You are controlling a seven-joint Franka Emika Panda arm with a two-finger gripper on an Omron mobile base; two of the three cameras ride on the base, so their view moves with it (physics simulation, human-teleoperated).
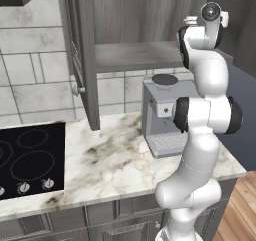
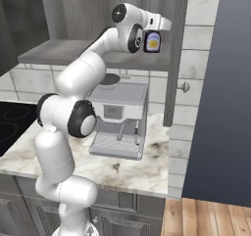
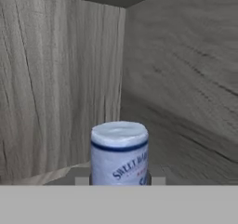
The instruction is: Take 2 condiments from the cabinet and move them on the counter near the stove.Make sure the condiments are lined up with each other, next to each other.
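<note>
Up inside the open cabinet (image 2: 59,51), my gripper (image 3: 119,179) is shut on a condiment, a pale blue-white bottle (image 3: 119,148) with a dark blue band. The bottle stands upright between the fingers, close to the cabinet's back corner. In the right base view the bottle (image 2: 153,41) shows a yellow and white label at the end of the hand (image 2: 156,23), just above the grey shelf edge. The white marble counter (image 1: 115,160) lies below. The black stove (image 1: 30,157) is set into it at the left.
A steel coffee machine (image 1: 160,115) stands on the counter under the shelf, straight below the hand. Open cabinet doors hang at the left (image 1: 82,60) and at the right (image 2: 176,54). A dark blue wall (image 2: 220,107) closes off the right side.
</note>
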